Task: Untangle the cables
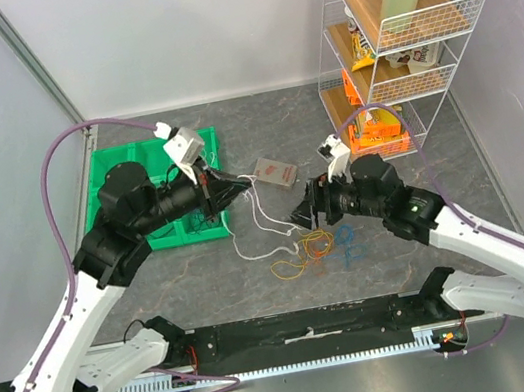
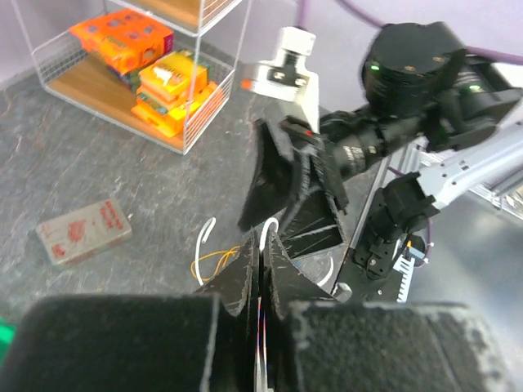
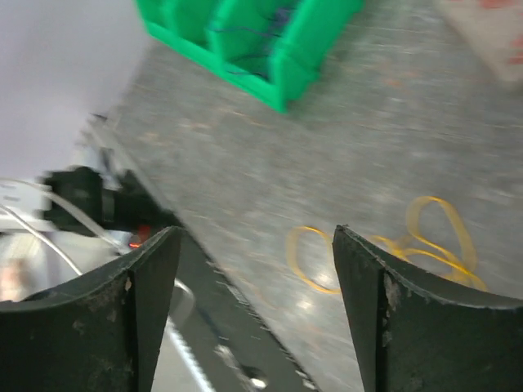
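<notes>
Left tool [image 2: 261, 249] up close is pinched shut on what looks like the white cable [image 2: 198, 249]; right tool [image 3: 255, 237] gapes wide, empty, with yellow loops [image 3: 409, 253] on the desk [image 3: 368, 122] just below, nearest it.

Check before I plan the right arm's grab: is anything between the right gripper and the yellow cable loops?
Nothing visible: the right gripper hangs open beside the yellow cable loops, with open air between. The left gripper, shut on the white cable, stands apart.
</notes>
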